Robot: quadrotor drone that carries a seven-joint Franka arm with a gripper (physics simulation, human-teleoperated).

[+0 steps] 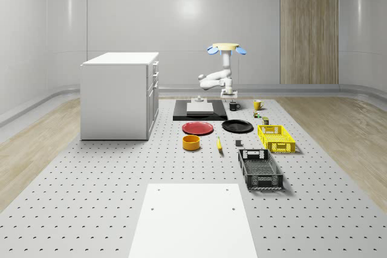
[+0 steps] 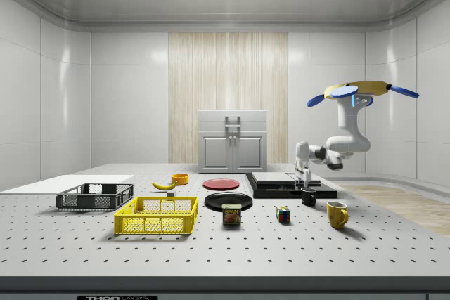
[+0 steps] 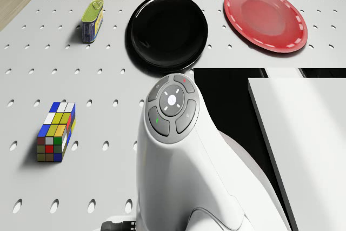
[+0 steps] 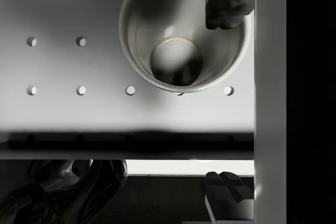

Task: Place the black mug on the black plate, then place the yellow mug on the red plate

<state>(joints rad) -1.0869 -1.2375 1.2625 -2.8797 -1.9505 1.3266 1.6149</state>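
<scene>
While the drone hovers beside the black slab, its spread gripper hangs straddling the rim of the black mug, a stiff, probably slick thing best pinched across that wall.

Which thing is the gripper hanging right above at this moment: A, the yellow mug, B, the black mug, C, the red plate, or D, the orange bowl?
B: in the side view the gripper hangs just above the black mug, with the yellow mug off to one side, and the wrist view looks straight down into the mug's open mouth.
</scene>
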